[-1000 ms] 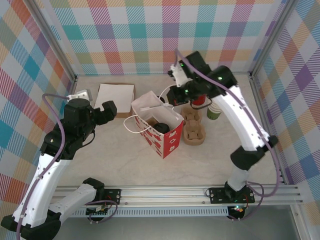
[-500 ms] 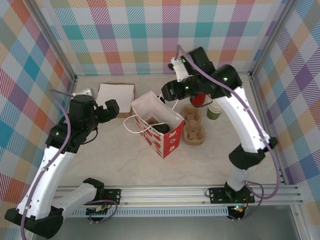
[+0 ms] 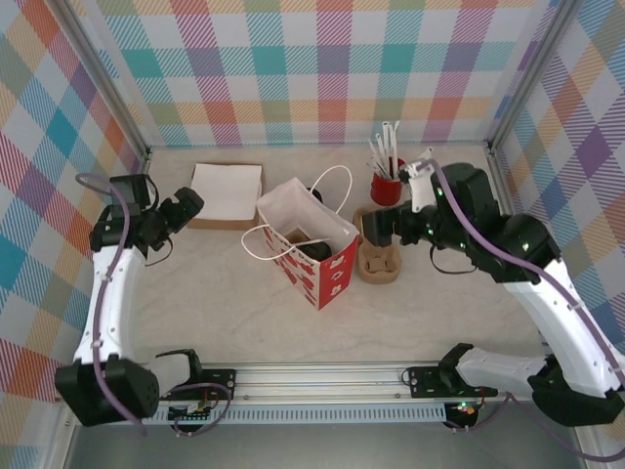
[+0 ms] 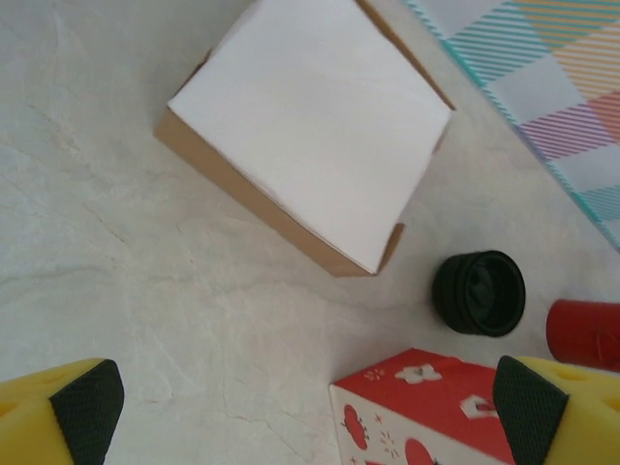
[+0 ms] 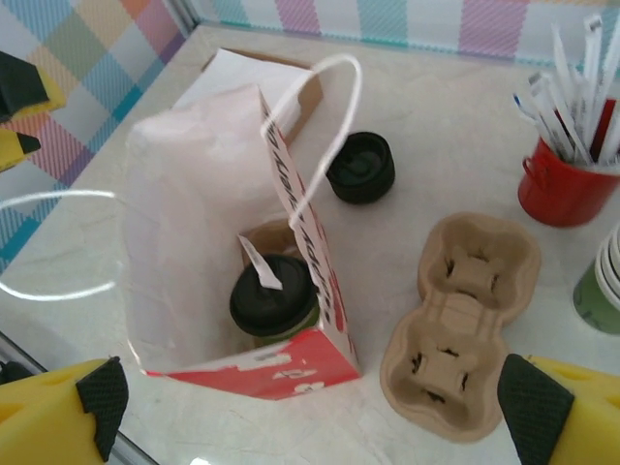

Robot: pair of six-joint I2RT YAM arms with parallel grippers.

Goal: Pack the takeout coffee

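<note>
The takeout coffee (image 5: 274, 295), an olive-green cup with a black lid, stands inside the red-and-white paper bag (image 5: 194, 194), near its front corner. A white paper strip (image 5: 260, 263) lies across the lid. From above, the coffee (image 3: 314, 249) shows as a dark disc in the open bag (image 3: 332, 276). My right gripper (image 3: 369, 230) is open just right of the bag, over the cup holder, with nothing between its fingers (image 5: 102, 392). My left gripper (image 3: 181, 213) is open and empty, well left of the bag, near the flat box; its fingers (image 4: 87, 412) frame bare table and the bag's corner (image 4: 426, 407).
A moulded cardboard cup holder (image 5: 465, 320) lies right of the bag. A red cup of straws (image 5: 567, 189) and a stack of cups (image 5: 601, 281) stand at the far right. A loose black lid sits behind the bag. A white-topped cardboard box (image 4: 310, 126) lies at the back left.
My right gripper opened and drew back from above the bag to the right. The left arm swung away from the bag to the left. The coffee stays in the bag.
</note>
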